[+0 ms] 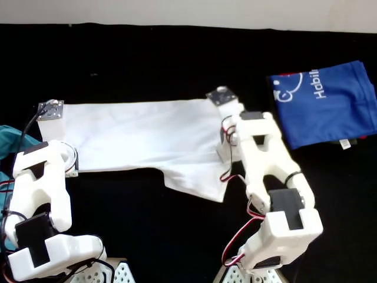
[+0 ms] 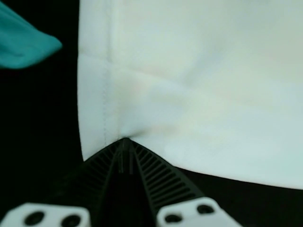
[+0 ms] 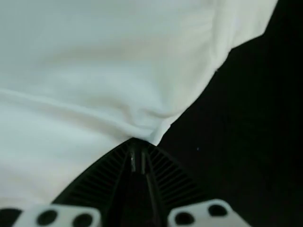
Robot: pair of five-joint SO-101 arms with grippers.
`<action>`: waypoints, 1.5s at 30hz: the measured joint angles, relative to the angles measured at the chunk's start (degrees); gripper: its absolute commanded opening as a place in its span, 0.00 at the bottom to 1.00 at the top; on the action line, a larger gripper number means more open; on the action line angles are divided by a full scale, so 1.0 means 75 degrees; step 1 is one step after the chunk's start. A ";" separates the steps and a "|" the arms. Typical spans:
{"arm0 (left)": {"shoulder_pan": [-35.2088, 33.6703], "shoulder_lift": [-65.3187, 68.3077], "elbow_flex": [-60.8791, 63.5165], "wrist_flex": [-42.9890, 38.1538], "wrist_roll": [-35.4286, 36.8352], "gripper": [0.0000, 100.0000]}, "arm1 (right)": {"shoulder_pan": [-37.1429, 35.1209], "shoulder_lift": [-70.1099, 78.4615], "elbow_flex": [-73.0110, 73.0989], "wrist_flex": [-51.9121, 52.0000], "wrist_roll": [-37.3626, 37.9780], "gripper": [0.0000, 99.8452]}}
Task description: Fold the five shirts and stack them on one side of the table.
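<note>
- White shirt (image 1: 141,138): lies flat across the middle of the black table (image 1: 147,59), stretched between the two arms. One part hangs toward the near edge in an angled flap.
- Left gripper (image 2: 124,146): fingers pressed together, pinching the stitched hem at one corner of the white shirt. Cloth puckers slightly at the pinch.
- Right gripper (image 3: 136,144): fingers pressed together, pinching the edge of the white shirt where it meets bare table. Small creases run out from the pinch.
- High view: left arm sits at the shirt's left end, right arm at its right end. Both wrists are over the cloth.
- Blue shirt (image 1: 327,103): folded, white print facing up, at the far right of the table. It lies apart from the white shirt.
- Teal shirt (image 1: 7,141): bunched at the table's left edge, beside the left arm. It lies close to the white shirt's hem, not touching it.
</note>
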 measured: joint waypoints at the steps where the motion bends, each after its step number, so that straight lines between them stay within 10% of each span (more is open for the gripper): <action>1: 0.0000 0.0000 0.0000 -0.0023 0.0000 0.01 | -0.0012 -0.0246 -0.0070 0.0188 0.0000 0.01; 22: 0.0000 0.0000 0.0000 -0.0094 0.0012 0.01 | -0.4595 -0.0563 -0.0105 0.1958 0.0000 0.15; 45: 0.0000 0.0000 0.0000 -0.0094 0.0012 0.01 | -0.2426 0.0082 -0.1629 0.1500 0.0047 0.02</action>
